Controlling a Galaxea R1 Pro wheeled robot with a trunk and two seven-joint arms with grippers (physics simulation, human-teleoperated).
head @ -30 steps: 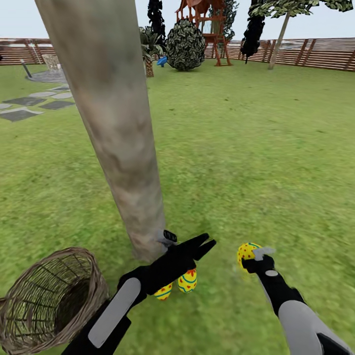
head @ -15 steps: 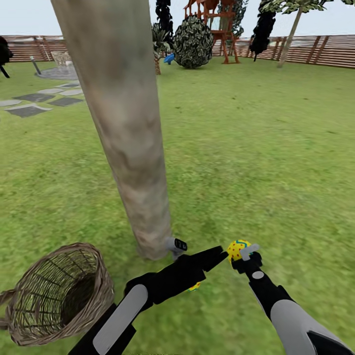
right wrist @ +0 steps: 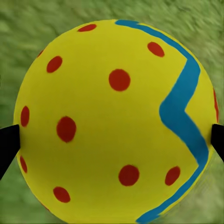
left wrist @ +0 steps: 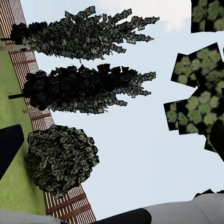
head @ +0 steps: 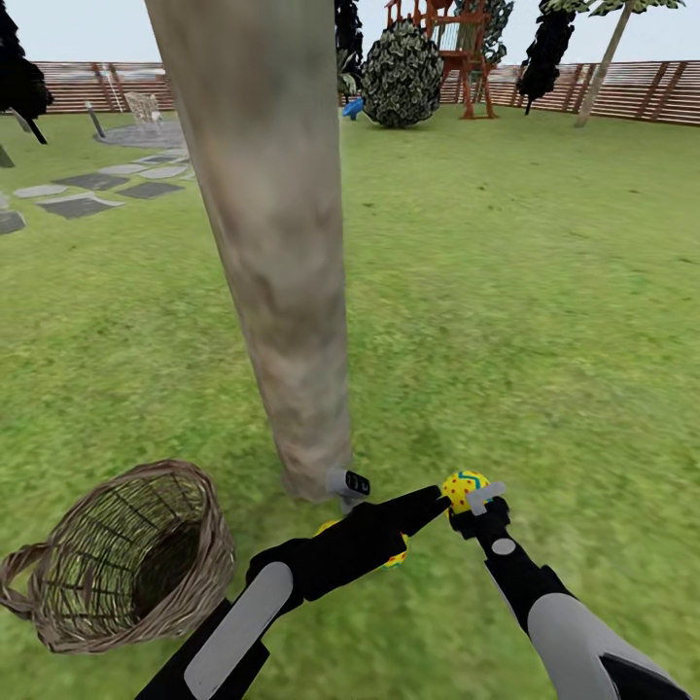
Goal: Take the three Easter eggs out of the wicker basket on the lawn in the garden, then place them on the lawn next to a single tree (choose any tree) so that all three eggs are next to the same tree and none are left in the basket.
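The tree (head: 282,292) is a thick pale trunk rising from the lawn (head: 525,321) straight ahead. My right gripper (head: 470,494) is shut on a yellow Easter egg (head: 461,485) with red dots and a blue zigzag, held just above the grass to the right of the trunk's base. In the right wrist view this egg (right wrist: 116,116) sits between the two dark fingertips (right wrist: 7,144). My left gripper (head: 428,502) is open, beside the held egg. Two more eggs (head: 395,560) lie on the grass by the trunk, mostly hidden behind my left arm. The wicker basket (head: 199,574) leans at lower left, with no egg visible in it.
Grey stepping stones (head: 92,190) lie far left. A wooden fence (head: 651,92) rings the garden. A round bush (head: 402,78), a playset (head: 457,49) and thin dark trees stand at the back. Open grass stretches to the right.
The head camera has turned, shifting the whole scene. My right gripper with the egg has come closer to the trunk and the left gripper. My left arm now covers most of the two eggs on the grass.
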